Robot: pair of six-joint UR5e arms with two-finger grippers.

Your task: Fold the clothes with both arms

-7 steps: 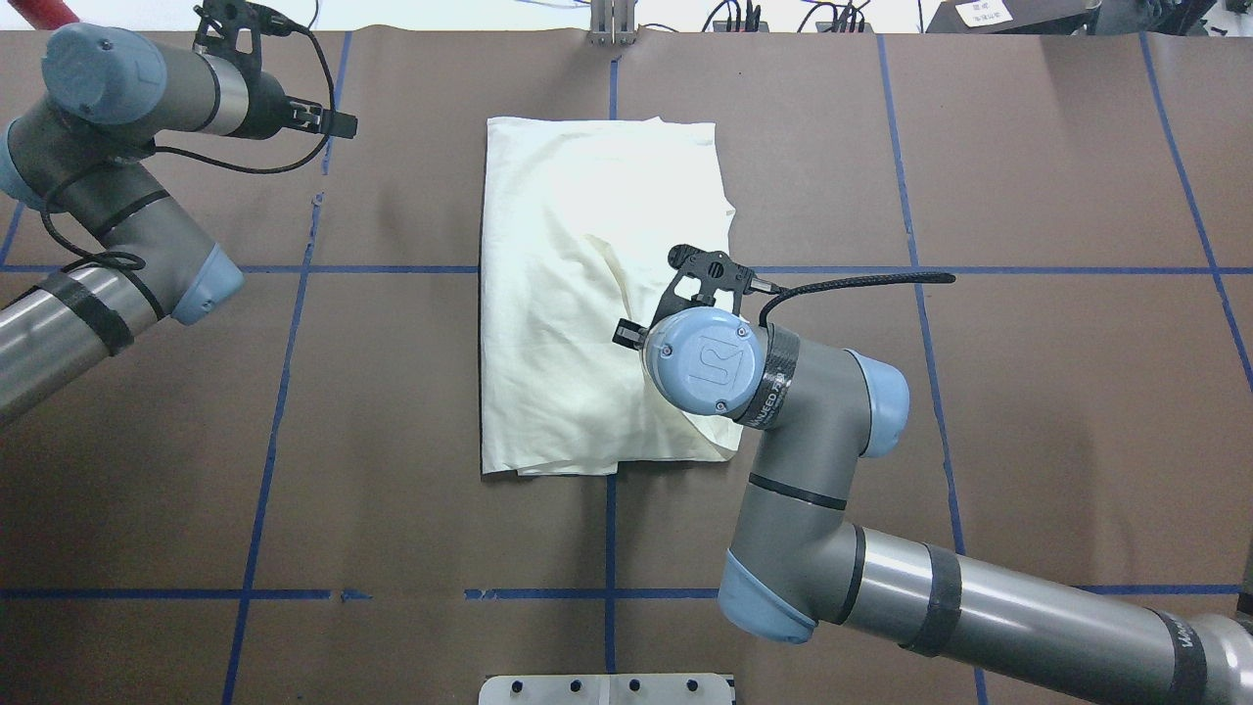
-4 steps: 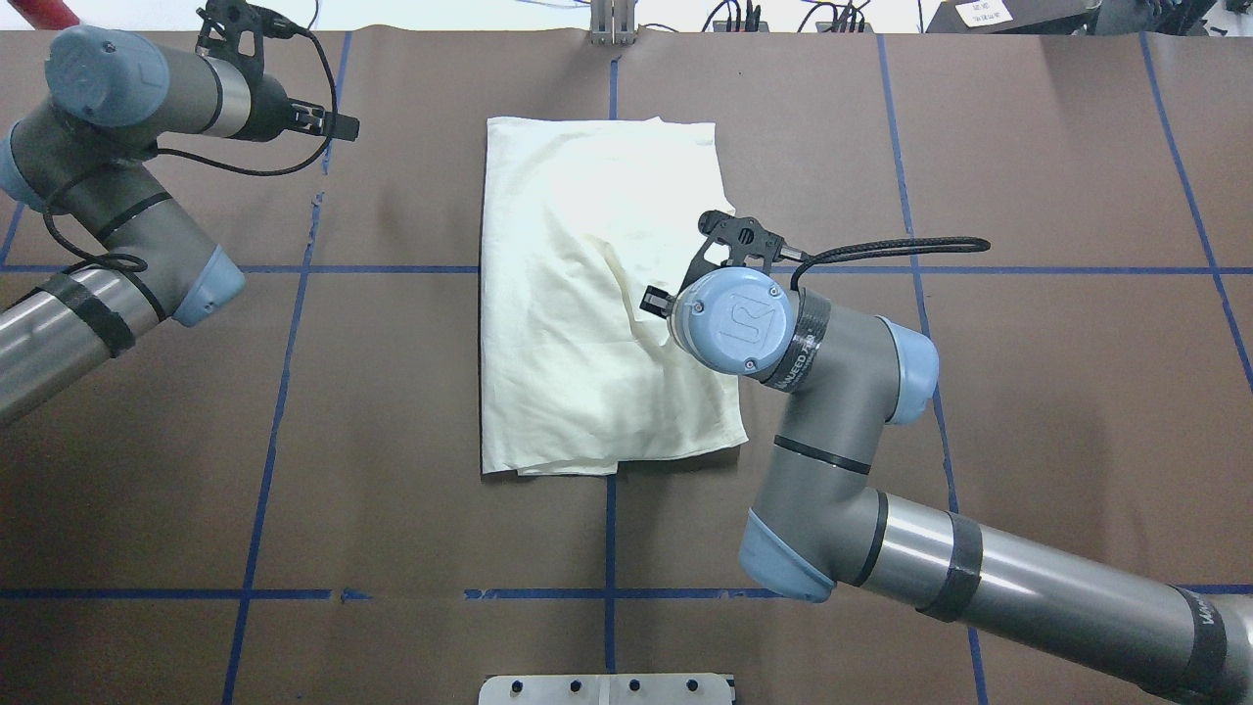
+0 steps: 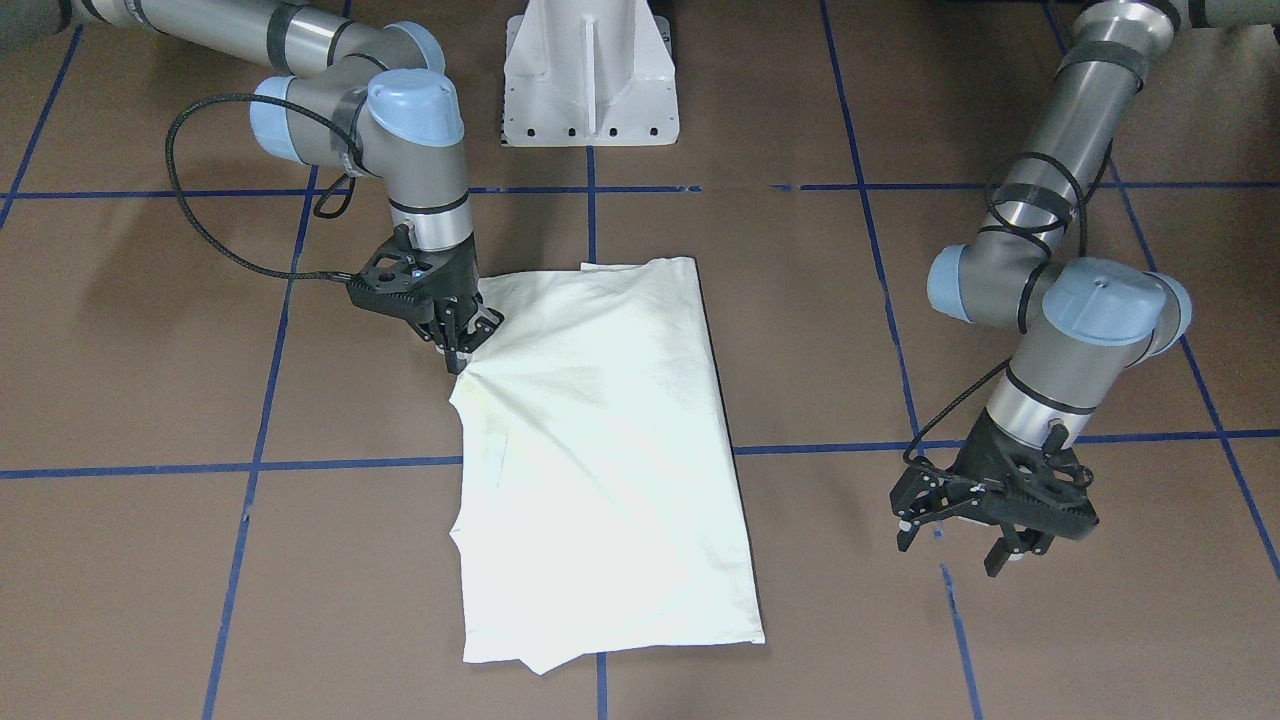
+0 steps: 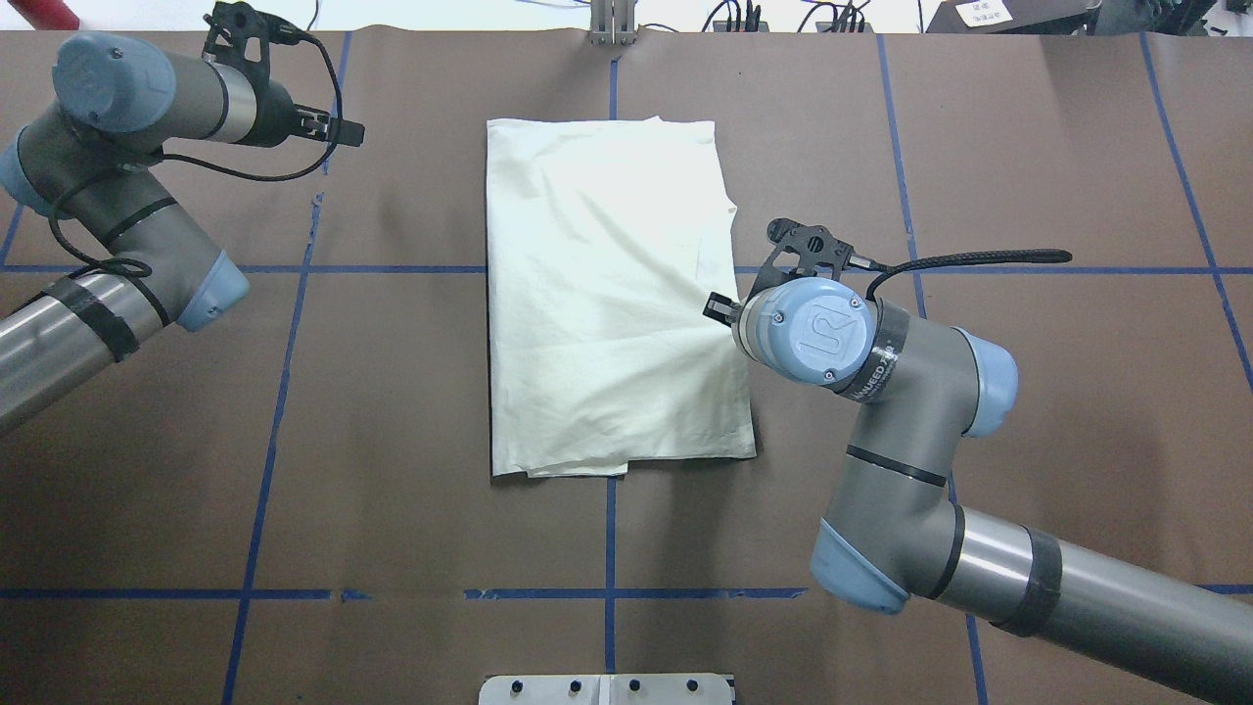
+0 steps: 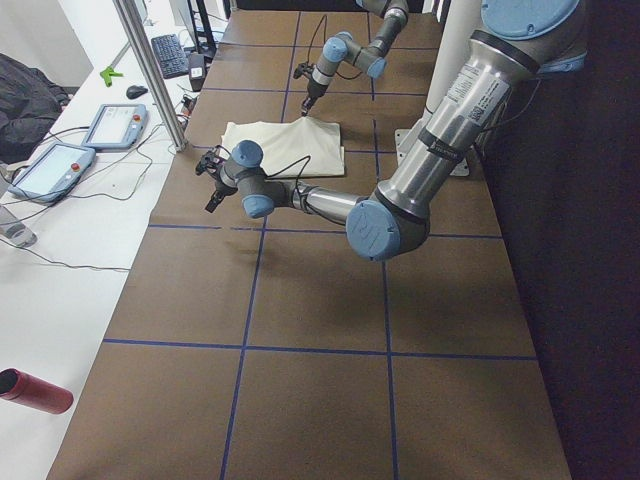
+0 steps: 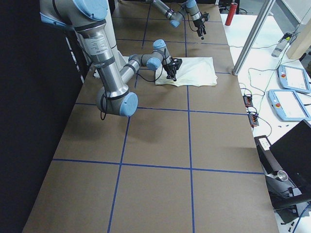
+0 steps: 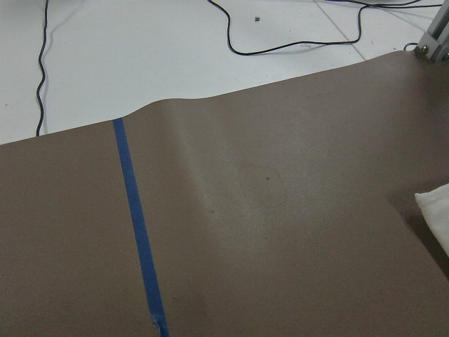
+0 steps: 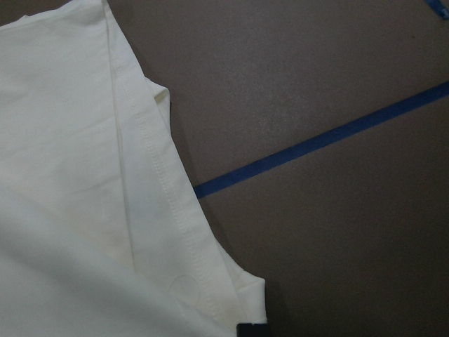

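Note:
The cream-white shirt lies as a tall folded rectangle in the middle of the brown table, plain side up. My right gripper stands at the shirt's right edge, about halfway along it, shut on the cloth, which rises to a small peak at the fingers. In the overhead view its wrist hides most of the right gripper. The right wrist view shows the shirt's hemmed edge over bare table. My left gripper hangs open and empty above the table, well off the shirt's left side.
The white pedestal base stands at the robot's edge of the table. Blue tape lines cross the brown paper. A metal post rises at the far edge. Teach pendants and a red bottle lie beyond the table.
My right gripper has moved to the right, drawing the shirt's edge with it, so the folded-in layer now lies spread out and flatter. The left arm has barely shifted.

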